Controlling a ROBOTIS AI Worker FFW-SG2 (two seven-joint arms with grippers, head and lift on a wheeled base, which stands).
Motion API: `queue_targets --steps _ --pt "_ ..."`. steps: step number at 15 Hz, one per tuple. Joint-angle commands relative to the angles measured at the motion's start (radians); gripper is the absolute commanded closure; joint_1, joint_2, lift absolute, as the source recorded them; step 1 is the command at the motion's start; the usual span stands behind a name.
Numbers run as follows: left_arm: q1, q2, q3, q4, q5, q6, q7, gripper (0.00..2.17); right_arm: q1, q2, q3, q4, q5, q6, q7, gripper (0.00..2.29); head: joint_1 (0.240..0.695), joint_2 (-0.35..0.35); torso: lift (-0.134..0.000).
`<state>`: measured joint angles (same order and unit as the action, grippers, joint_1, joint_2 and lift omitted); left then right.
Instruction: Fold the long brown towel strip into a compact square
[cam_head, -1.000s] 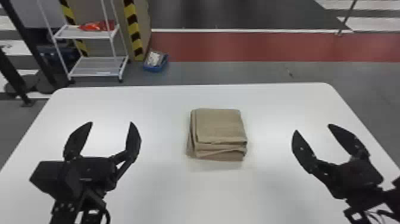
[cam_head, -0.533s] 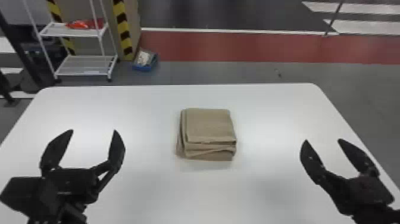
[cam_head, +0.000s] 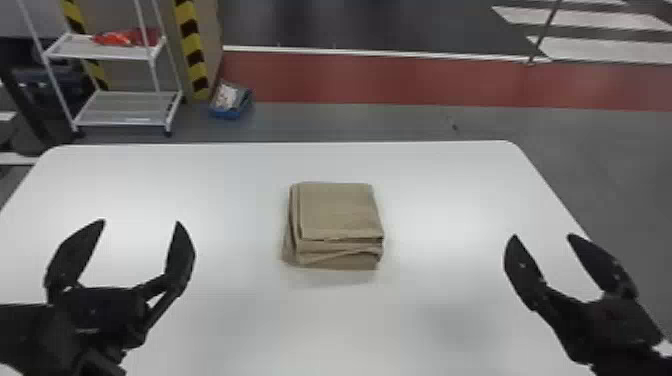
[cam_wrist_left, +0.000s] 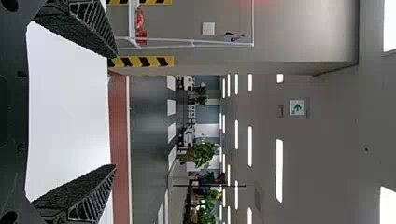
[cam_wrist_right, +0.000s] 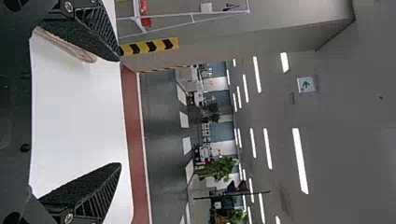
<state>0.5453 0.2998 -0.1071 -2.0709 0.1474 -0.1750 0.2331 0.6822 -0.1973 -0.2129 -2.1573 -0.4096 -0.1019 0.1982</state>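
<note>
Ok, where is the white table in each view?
Head view: the white table spans the lower part, the folded towel on it.
Left wrist view: the table lies between the open fingers of the left gripper.
Right wrist view: between the open fingers of the right gripper.
Shared landmark: the red floor strip, beyond the far edge.

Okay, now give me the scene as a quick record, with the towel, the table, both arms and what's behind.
towel: brown cloth towel, folded into a compact, roughly square stack
towel edges: layers show at the near side; lower ones stick out slightly at near left
support: white rectangular table with rounded far corners
left gripper: to the towel's left, jaws open, empty
right gripper: to the towel's right, jaws open, empty
contact: neither gripper touches the towel
behind: white metal shelf rack at left; blue bin on the floor beside it
</note>
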Motion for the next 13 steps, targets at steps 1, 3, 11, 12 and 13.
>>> queue_targets --steps 1,3,11,12,13 --pt "0.002 0.004 0.003 -0.005 0.004 0.003 0.000 0.04 0.013 -0.005 -0.020 -0.006 0.000 0.000 0.003 0.08 0.695 -0.087 -0.125" --pt "0.002 0.006 0.001 -0.011 0.004 0.003 0.000 0.04 0.017 -0.004 -0.033 -0.013 0.000 0.009 0.009 0.08 0.695 -0.095 -0.125" --pt "0.007 0.006 0.003 -0.026 0.003 0.021 0.000 0.05 0.014 -0.008 -0.043 -0.018 -0.002 0.034 0.018 0.08 0.695 -0.110 -0.125" --pt "0.010 0.006 0.003 -0.031 0.003 0.024 0.000 0.05 0.013 -0.008 -0.043 -0.016 -0.002 0.034 0.021 0.08 0.695 -0.110 -0.125" --pt "0.012 0.006 0.004 -0.034 0.003 0.027 0.000 0.05 0.013 -0.008 -0.043 -0.016 -0.003 0.034 0.021 0.08 0.695 -0.109 -0.125"
